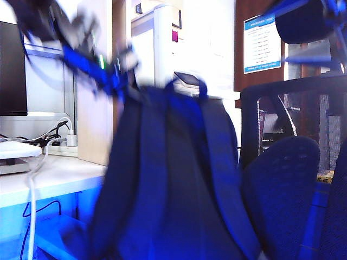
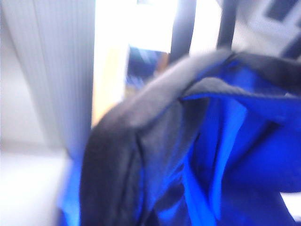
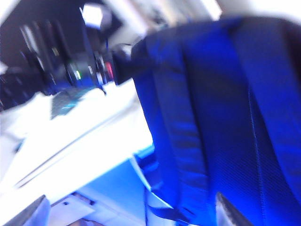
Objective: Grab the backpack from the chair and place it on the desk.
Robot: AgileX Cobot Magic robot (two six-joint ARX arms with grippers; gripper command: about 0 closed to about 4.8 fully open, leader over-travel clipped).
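Backpack (image 1: 179, 179) – soft, bulky, prob. heavy, sags below left gripper (image 1: 116, 81), which is clamped on its top edge beside loop handle (image 1: 187, 86), between chair (image 1: 293, 179) & desk (image 1: 59, 176) – right gripper (image 3: 131, 214) wide, empty, clear of strap.

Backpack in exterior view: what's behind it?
Behind the backpack: the chair at right, the desk at left. The left gripper grips its top corner. Whatever is directly behind its body is covered; right gripper's fingertips stand open.
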